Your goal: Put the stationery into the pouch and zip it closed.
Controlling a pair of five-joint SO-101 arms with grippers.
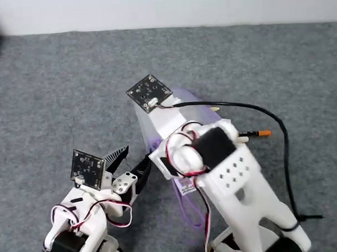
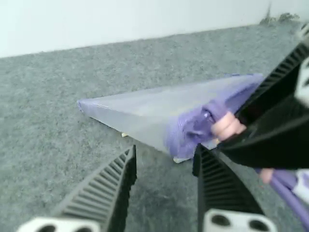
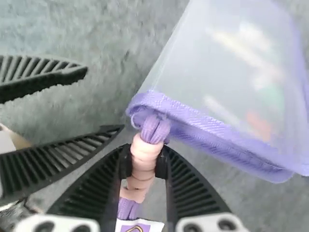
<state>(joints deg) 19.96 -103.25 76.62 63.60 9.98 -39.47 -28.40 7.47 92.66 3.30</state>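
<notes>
Over on my left, the left gripper (image 2: 165, 152) sits with its jaws released and nothing between them, just short of a corner of the pouch (image 2: 154, 108). The pouch is held up over the grey carpet (image 1: 45, 80) at centre, under the right arm. It has clear walls and purple trim, and I can make out blurred stationery through it on the carpet, one piece orange and one green. The right gripper (image 3: 145, 147) is clenched on the pink beaded zipper pull (image 3: 144, 162) at that purple corner.
</notes>
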